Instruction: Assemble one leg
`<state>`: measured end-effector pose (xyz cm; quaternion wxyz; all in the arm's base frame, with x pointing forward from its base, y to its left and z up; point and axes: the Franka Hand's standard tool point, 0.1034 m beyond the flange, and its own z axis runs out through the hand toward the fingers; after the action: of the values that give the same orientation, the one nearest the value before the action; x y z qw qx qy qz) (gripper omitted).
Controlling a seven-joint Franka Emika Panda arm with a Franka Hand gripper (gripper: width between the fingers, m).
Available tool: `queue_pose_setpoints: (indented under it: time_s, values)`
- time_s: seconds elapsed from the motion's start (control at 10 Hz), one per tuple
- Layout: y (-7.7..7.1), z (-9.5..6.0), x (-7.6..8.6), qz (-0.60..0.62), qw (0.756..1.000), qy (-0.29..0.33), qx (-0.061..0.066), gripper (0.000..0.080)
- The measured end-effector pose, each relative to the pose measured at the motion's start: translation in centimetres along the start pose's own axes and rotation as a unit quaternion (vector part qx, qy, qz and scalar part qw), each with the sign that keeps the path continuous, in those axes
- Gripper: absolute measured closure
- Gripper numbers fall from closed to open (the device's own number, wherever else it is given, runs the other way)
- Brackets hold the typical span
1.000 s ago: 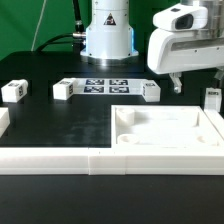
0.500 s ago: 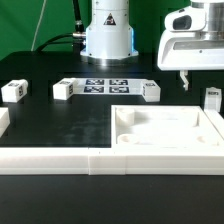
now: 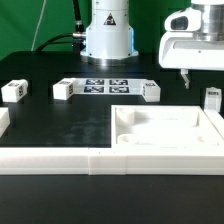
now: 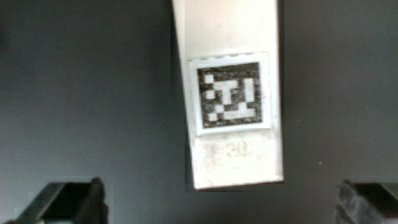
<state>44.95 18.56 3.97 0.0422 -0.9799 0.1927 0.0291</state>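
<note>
Black tabletop point(image 3: 60, 125) fills the scene under a green backdrop, with the arm's white base point(image 3: 107, 35) at 12 o'clock. A long white rail point(image 3: 60, 160) runs across the 6 o'clock edge. Next in size, the big white square tray-like piece point(image 3: 165, 150) sits at 4 o'clock. The gripper point(image 3: 186, 82) hangs at 2 o'clock, above the table and touching nothing. The marker board point(image 3: 105, 86) lies flat just below the base. Three small white blocks stand in a row: one at 9 o'clock point(image 3: 13, 90), one beside the marker board point(image 3: 63, 89) and one at its other end point(image 3: 151, 92).

The leg point(image 3: 212, 98) stands at 3 o'clock, just behind the tray's far corner and at the gripper's 4 o'clock. In the wrist view the leg point(image 4: 231, 100) shows its tag on the black surface, ahead of the gripper point(image 4: 221, 203). The dark fingertips point(image 4: 71, 200) are spread wide, released and holding nothing.
</note>
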Motion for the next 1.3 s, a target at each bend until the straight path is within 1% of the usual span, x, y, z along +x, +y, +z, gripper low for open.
queue_pose_setpoints:
  time_s: [0.1,0.2,0.3,0.4,0.5,0.6,0.7,0.9,1.0,1.1,1.2,1.3]
  values:
    - [-0.1,0.0,-0.2,-0.012,1.0,-0.003,-0.002,0.0151]
    - [0.4,0.1,-0.2,-0.035,0.999,-0.033,-0.01,0.0151]
    - [0.7,-0.1,0.0,-0.047,0.996,-0.074,-0.016,0.0151]
    - [0.8,-0.1,0.3,-0.052,0.992,-0.115,-0.018,0.0151]
    - [0.8,0.2,0.5,-0.057,0.988,-0.142,-0.022,0.0151]
    - [1.0,0.4,0.3,-0.052,0.981,-0.182,-0.027,0.0151]
    - [0.9,0.6,0.3,-0.05,0.977,-0.206,-0.032,0.0151]
    - [1.1,0.9,-0.5,-0.039,0.954,-0.294,-0.053,0.0151]
    - [0.9,1.0,-0.5,-0.022,0.941,-0.334,-0.054,0.0151]
    - [0.8,1.2,-0.4,-0.013,0.932,-0.357,-0.054,0.0151]
    - [0.8,1.3,-0.4,-0.005,0.927,-0.37,-0.052,0.0151]
    - [0.4,1.5,0.1,-0.005,0.935,-0.35,-0.046,0.0151]
